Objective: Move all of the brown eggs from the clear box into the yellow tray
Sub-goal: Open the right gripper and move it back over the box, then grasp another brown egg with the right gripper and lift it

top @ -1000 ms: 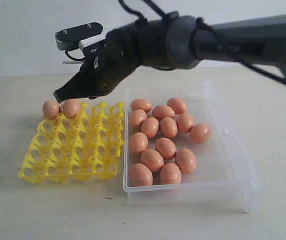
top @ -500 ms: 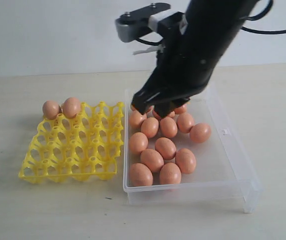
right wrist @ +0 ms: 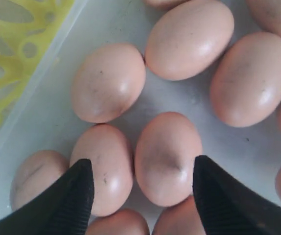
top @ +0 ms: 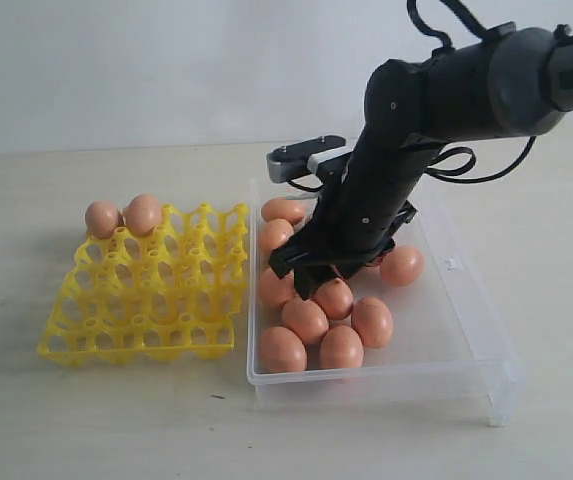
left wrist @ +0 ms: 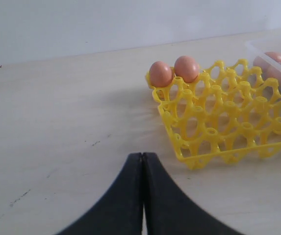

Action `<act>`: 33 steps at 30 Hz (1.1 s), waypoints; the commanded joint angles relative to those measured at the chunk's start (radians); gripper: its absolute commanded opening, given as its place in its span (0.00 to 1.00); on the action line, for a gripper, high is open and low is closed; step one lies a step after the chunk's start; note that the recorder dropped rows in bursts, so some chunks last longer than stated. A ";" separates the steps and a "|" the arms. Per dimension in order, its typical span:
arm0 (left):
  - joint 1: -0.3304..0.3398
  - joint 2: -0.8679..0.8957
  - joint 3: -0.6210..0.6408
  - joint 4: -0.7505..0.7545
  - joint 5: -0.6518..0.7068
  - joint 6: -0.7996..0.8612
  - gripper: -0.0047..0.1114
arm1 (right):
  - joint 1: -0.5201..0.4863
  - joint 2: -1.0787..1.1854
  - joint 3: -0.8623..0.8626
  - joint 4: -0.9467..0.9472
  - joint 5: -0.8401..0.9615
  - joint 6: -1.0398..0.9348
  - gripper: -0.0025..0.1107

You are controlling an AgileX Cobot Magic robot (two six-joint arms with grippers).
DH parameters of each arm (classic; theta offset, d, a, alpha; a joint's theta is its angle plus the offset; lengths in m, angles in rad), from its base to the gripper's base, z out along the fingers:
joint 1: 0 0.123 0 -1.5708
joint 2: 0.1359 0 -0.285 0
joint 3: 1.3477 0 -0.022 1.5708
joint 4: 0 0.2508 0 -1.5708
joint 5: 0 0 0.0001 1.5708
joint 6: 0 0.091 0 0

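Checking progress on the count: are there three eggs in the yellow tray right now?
No, only two brown eggs sit in the yellow tray, side by side at one corner.

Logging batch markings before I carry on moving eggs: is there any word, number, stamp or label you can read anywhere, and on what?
None can be read in any view.
The eggs show only faint dark specks, no stamp.
The yellow tray, the clear box and the table carry no print or label.
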 commanded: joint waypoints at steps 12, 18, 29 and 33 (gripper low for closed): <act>-0.004 -0.006 -0.004 0.002 -0.006 0.000 0.04 | -0.005 0.109 -0.057 -0.007 -0.024 -0.047 0.54; -0.004 -0.006 -0.004 0.002 -0.006 0.000 0.04 | -0.005 0.114 -0.057 -0.044 -0.038 -0.047 0.54; -0.004 -0.006 -0.004 0.002 -0.006 0.000 0.04 | -0.005 0.114 -0.057 -0.036 -0.036 -0.087 0.03; -0.004 -0.006 -0.004 0.002 -0.006 0.000 0.04 | -0.003 0.040 -0.057 -0.029 -0.070 -0.113 0.02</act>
